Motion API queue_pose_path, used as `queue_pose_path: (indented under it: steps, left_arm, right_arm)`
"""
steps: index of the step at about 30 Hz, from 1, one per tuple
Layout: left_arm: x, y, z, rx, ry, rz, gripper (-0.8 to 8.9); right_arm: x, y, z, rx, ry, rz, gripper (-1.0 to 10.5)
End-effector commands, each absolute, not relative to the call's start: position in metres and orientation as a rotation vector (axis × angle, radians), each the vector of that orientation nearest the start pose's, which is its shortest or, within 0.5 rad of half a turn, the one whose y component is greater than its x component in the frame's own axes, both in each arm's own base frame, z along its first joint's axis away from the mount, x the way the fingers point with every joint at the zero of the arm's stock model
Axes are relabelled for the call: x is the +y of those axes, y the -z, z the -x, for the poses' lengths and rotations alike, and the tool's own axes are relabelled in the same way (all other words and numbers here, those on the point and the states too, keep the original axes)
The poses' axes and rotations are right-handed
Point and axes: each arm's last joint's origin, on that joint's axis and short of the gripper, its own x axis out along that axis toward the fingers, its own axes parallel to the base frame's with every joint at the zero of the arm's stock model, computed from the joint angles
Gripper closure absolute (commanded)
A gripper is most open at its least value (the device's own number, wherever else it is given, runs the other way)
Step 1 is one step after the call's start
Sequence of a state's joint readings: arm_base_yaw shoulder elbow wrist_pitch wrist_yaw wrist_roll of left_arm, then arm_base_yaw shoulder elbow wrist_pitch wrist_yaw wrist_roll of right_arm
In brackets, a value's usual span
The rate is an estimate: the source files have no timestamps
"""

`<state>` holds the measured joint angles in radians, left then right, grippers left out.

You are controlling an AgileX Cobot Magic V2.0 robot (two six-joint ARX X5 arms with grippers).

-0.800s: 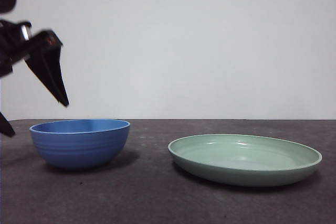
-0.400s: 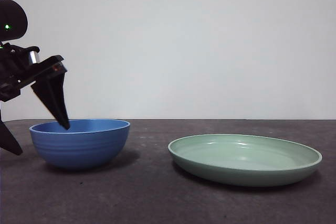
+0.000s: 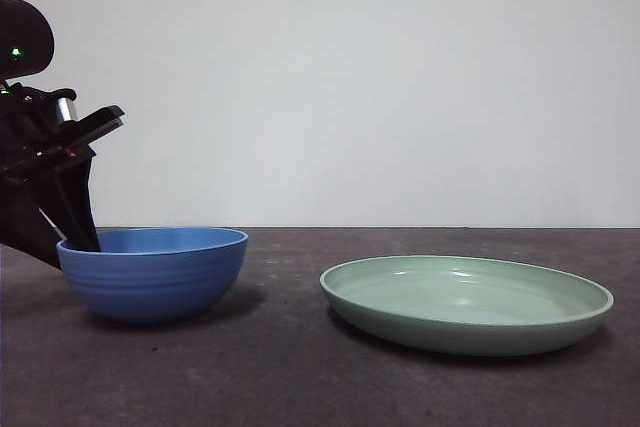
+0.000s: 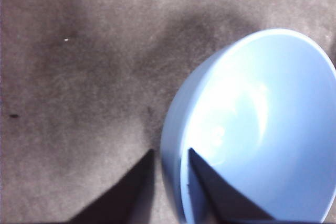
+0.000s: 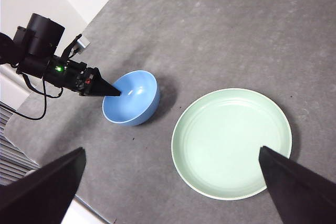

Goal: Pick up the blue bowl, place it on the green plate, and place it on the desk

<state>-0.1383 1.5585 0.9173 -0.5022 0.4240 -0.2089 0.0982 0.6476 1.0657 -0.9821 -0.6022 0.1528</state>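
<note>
Left tool (image 4: 169,182) nearly closed on the blue bowl's (image 3: 152,272) left rim on the bench (image 3: 300,377), well left of the green plate (image 3: 466,302); right tool (image 5: 168,192) wide apart, waiting above; best closed squarely before lifting.

Blue bowl (image 3: 152,272): smooth, semi-gloss wall with faint horizontal ridges; its inside shows a soft bright sheen in the left wrist view. Green plate (image 3: 466,303): glossy, glaze-like finish with sharp highlights along the raised rim. Table (image 3: 300,377): matt, finely speckled, slightly rough grey-brown surface. Left tool (image 4: 169,182): matt black, plastic-looking jaws. Wall (image 3: 400,97): plain, matt white.
</note>
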Motion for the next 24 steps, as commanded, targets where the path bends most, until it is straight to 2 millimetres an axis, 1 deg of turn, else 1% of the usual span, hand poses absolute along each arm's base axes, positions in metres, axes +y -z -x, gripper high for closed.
queue_pose_path:
  steps: [1,8,10,12,14,17,21,24]
  left_arm:
    - [-0.053,-0.185,-0.289,1.186,0.378,0.346,7.96]
    - [-0.054,-0.185,-0.288,1.199,0.375,0.346,7.99]
    - [-0.055,-0.187,-0.289,1.210,0.371,0.343,7.99]
    - [-0.057,-0.194,-0.291,1.214,0.357,0.324,7.99]
    - [-0.061,-0.205,-0.294,1.213,0.340,0.294,7.99]
    - [-0.072,-0.227,-0.299,1.192,0.344,0.245,7.99]
    - [-0.096,-0.260,-0.304,1.142,0.366,0.157,7.99]
    - [-0.119,-0.281,-0.306,1.096,0.404,0.100,7.99]
  right_arm:
    - [0.025,-0.372,-0.084,0.590,-0.647,-0.274,3.8]
    - [0.025,-0.372,-0.084,0.592,-0.646,-0.278,3.8]
    - [0.025,-0.372,-0.084,0.592,-0.646,-0.278,3.8]
    - [0.025,-0.372,-0.084,0.592,-0.646,-0.277,3.8]
    - [0.025,-0.372,-0.084,0.592,-0.646,-0.277,3.8]
    - [0.025,-0.372,-0.084,0.591,-0.646,-0.277,3.8]
    - [0.025,-0.372,-0.084,0.591,-0.646,-0.277,3.8]
    - [0.025,-0.372,-0.084,0.591,-0.646,-0.277,3.8]
